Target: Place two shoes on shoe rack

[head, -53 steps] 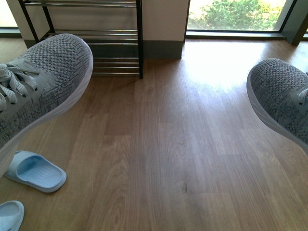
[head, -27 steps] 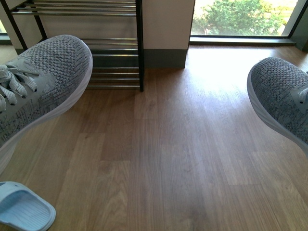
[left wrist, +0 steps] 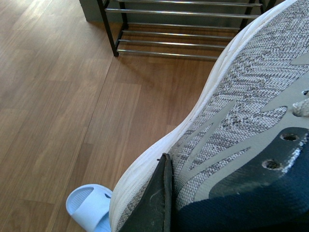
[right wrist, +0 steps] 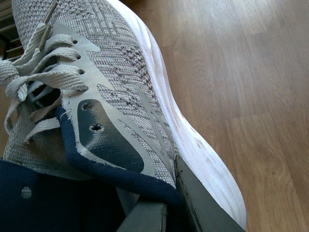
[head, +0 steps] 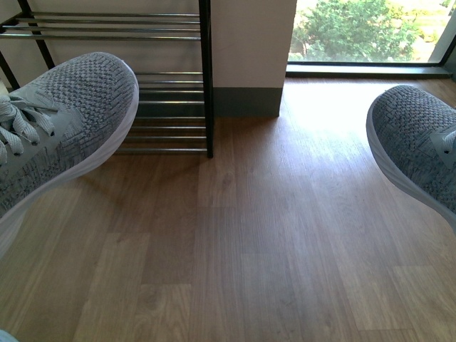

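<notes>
**Grey knit sneakers aloft, rack ahead at 11 o'clock**

Seen from the front, the left shoe (head: 64,121) fills the 9 o'clock side. Its toe points up toward the shoe rack (head: 171,78), and its white sole hangs clear of the wood floor (head: 249,235). The right shoe (head: 417,149) is at 3 o'clock, well apart from the rack and also off the floor. The rack stands against a pale wall at 11 o'clock, and a window (head: 370,32) is at 1 o'clock.

The left wrist view shows the left gripper (left wrist: 169,183) pinching the left shoe's collar. One dark finger (left wrist: 161,193) presses the outer side, and the other is hidden inside. A pale blue slipper (left wrist: 89,208) lies on the floor beneath. In the right wrist view, the right gripper (right wrist: 164,193) is clamped on the right shoe's navy-lined collar.
</notes>
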### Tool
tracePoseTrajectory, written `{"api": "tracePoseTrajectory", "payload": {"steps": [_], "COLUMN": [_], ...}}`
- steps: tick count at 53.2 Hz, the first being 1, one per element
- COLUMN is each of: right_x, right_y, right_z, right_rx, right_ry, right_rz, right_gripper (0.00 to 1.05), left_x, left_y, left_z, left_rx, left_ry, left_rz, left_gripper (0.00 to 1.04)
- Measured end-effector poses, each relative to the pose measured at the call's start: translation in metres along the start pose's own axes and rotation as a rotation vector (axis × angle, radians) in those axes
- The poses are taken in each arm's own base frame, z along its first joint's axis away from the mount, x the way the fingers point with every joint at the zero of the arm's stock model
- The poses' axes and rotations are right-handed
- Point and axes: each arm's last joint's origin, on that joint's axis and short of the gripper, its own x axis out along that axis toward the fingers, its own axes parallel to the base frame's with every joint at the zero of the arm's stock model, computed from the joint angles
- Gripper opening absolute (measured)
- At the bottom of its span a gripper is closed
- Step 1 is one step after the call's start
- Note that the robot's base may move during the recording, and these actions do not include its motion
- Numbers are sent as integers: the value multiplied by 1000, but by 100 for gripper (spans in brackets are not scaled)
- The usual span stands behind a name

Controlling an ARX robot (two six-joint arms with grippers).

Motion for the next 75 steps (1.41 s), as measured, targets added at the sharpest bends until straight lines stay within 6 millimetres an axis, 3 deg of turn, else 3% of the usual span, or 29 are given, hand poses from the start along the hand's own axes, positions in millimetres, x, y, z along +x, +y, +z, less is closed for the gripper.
{"api": "tracePoseTrajectory", "payload": {"steps": [75], "right_x": [0], "right_y": [1], "right_z": [0], "right_rx": [-2], "right_ry": [1], "right_rz": [11], "right_gripper": [1], "left_x": [0], "left_y": [1], "left_z": [0], "left_rx": [-2], "left_ry": [-2], "left_rz": [12], "left_gripper": [2]}}
